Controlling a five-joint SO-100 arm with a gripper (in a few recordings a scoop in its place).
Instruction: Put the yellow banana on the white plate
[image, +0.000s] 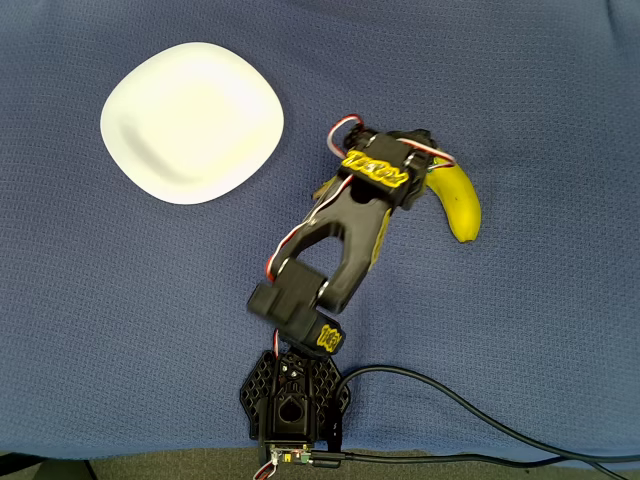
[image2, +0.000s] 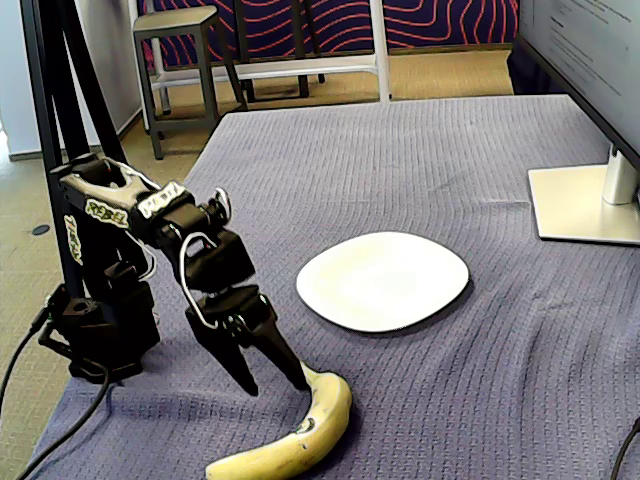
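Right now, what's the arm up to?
The black two-finger gripper is moving above the table by the curved yellow banana, fingers opening, not yet around it or touching it. The banana lies on the blue cloth, not lifted. The glossy white rounded-square plate sits apart from it, with nothing on it.

Your yellow banana (image2: 300, 437) had a brownish tip and a small dark sticker. Beside it, your black gripper (image2: 272, 380) carried yellow lettering and red-and-white wires. Your white plate (image2: 383, 279) was plain and glossy, unpatterned. Under the plate, the cloth (image2: 420, 160) read blue-grey with a fine woven ribbing.
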